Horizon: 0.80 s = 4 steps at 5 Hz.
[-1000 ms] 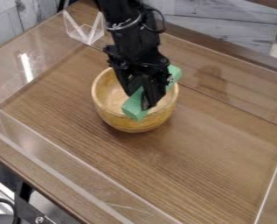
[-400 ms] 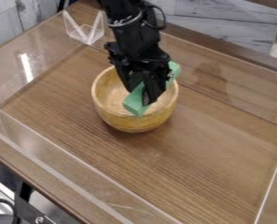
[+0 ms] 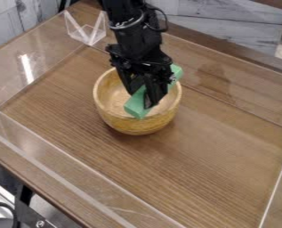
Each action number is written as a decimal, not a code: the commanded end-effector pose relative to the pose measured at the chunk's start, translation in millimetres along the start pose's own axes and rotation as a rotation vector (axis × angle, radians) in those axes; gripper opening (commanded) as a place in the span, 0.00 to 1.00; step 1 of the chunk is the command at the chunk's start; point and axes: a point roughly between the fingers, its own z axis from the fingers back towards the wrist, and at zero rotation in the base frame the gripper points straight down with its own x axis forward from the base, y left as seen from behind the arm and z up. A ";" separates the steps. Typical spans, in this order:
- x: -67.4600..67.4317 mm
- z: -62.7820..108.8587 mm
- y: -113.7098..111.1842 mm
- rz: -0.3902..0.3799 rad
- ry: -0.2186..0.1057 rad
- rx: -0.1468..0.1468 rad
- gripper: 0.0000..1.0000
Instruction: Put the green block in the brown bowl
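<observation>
Green block tilted, low end inside brown bowl, jaws clamped on it. Gripper shd open w/o lifting so it drops in.

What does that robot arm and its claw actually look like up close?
The arm is black all over, built of chunky, blocky segments. It ends in a black claw with long, narrow fingers. No markings or coloured parts can be made out, and a black cable loops out from the upper arm.
</observation>
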 end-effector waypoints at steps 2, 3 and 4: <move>16.3 11.8 5.9 -0.005 -0.064 0.016 0.00; 17.8 10.3 7.2 -0.006 -0.065 0.015 0.00; 19.1 8.9 8.4 -0.006 -0.066 0.013 0.00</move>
